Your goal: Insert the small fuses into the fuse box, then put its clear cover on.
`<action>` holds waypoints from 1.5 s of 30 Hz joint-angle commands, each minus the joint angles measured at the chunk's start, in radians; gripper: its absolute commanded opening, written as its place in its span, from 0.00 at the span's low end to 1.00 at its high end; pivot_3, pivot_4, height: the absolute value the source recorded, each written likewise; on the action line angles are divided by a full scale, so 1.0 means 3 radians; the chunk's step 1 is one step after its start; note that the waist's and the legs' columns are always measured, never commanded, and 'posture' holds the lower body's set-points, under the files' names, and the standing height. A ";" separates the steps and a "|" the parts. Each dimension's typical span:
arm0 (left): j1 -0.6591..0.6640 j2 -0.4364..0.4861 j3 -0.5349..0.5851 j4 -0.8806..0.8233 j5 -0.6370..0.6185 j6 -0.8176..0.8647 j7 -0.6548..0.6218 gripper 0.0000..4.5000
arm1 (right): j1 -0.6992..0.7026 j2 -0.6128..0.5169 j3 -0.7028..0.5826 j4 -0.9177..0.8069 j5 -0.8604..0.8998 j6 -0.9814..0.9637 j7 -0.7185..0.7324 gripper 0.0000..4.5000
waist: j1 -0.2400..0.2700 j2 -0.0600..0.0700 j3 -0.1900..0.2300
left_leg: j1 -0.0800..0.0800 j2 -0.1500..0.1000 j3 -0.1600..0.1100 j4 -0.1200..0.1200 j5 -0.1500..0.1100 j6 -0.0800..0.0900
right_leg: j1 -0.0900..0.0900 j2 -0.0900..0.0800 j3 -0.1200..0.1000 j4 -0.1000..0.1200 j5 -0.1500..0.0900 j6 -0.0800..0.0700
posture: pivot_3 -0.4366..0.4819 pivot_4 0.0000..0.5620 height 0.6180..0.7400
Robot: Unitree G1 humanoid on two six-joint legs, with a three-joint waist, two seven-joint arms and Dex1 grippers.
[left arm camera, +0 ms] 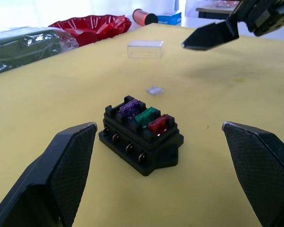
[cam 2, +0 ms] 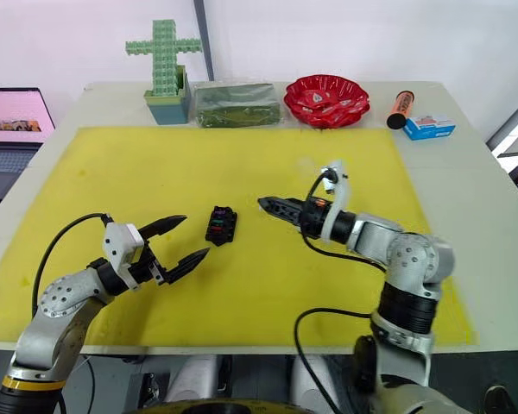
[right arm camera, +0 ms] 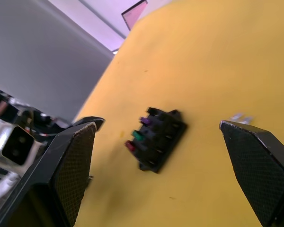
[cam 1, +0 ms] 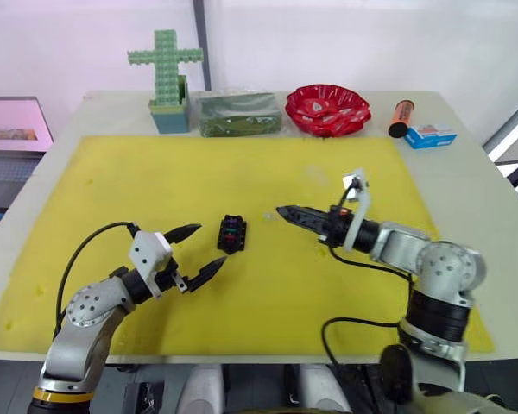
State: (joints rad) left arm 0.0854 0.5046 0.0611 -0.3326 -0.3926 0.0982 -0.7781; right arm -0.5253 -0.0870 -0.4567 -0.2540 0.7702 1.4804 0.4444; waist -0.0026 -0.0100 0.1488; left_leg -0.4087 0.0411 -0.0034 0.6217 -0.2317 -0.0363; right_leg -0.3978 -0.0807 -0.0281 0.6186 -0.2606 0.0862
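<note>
With purple, green and red fuses seated in the fuse box point(left arm camera: 141, 139) mid-mat, the spread, empty right gripper point(cam 1: 287, 213) should pinch the pale grey fuse point(left arm camera: 155, 90) squarely, while the spread left gripper point(cam 1: 194, 252) waits beside the box.

Both grippers, left point(cam 1: 195, 252) and right point(cam 1: 287, 213), spread (empty, facing inward).

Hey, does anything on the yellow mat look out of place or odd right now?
One thing: the pale grey fuse lies loose on the yellow mat beside the fuse box, whose fourth slot is empty. The clear cover sits apart, off the box.
</note>
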 commanded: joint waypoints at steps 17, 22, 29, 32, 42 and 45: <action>0.0021 -0.0057 -0.0072 -0.0162 0.0045 -0.0043 0.0105 1.00 | -0.0431 0.0063 -0.0082 0.1193 -0.0003 -0.0204 -0.0403 0.99 | -0.0035 0.0001 0.0000 | 0.0002 0.0000 0.0001 -0.0004 0.0000 0.0000 | -0.0002 0.0003 0.0000 0.0003 0.0003 0.0007 | 0.48 0.27 1.00; 0.0043 -0.0048 -0.0068 -0.0176 0.0053 -0.0047 0.0122 1.00 | -0.0439 0.0076 0.0027 0.1260 0.0020 -0.0249 -0.0404 0.99 | -0.0038 0.0001 0.0000 | 0.0002 0.0000 0.0001 -0.0004 0.0000 0.0000 | -0.0002 0.0003 0.0000 0.0002 0.0003 0.0006 | 0.48 0.27 1.00; 0.0026 -0.0054 -0.0092 -0.0179 0.0066 -0.0044 0.0157 1.00 | -0.0441 0.0126 0.0112 0.1300 0.0012 -0.0265 -0.0453 0.99 | -0.0042 0.0001 0.0000 | 0.0002 0.0001 0.0000 -0.0006 0.0000 0.0000 | -0.0003 0.0004 0.0000 0.0002 0.0002 0.0005 | 0.48 0.27 1.00; 0.0030 -0.0050 -0.0089 -0.0180 0.0066 -0.0039 0.0163 1.00 | -0.0430 0.0173 0.0104 0.1303 0.0050 -0.0261 -0.0470 0.99 | -0.0045 0.0001 0.0000 | 0.0003 0.0001 0.0000 -0.0006 0.0000 0.0000 | -0.0003 0.0004 0.0000 0.0002 0.0002 0.0005 | 0.48 0.27 1.00; 0.0027 -0.0055 -0.0107 -0.0178 0.0072 -0.0029 0.0174 1.00 | -0.0471 0.0242 0.0100 0.1439 0.0038 -0.0294 -0.0569 0.99 | -0.0051 0.0001 0.0000 | 0.0003 0.0002 0.0001 -0.0008 0.0000 0.0000 | -0.0003 0.0004 0.0000 0.0002 0.0002 0.0005 | 0.48 0.27 1.00; 0.0026 -0.0053 -0.0115 -0.0183 0.0070 -0.0025 0.0185 1.00 | -0.0453 0.0227 0.0149 0.1498 -0.0013 -0.0306 -0.0590 0.99 | -0.0053 0.0001 0.0000 | 0.0004 0.0002 0.0001 -0.0008 0.0000 0.0000 | -0.0004 0.0005 0.0000 0.0002 0.0002 0.0004 | 0.48 0.27 1.00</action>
State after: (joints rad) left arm 0.1007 0.4884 0.0212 -0.3386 -0.3712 0.0993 -0.7254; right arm -0.6622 -0.0276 -0.4343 0.1766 0.7678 1.3840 0.2748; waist -0.0185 -0.0097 0.1488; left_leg -0.4075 0.0418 -0.0031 0.6190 -0.2316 -0.0361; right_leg -0.3989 -0.0794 -0.0280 0.6193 -0.2601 0.0875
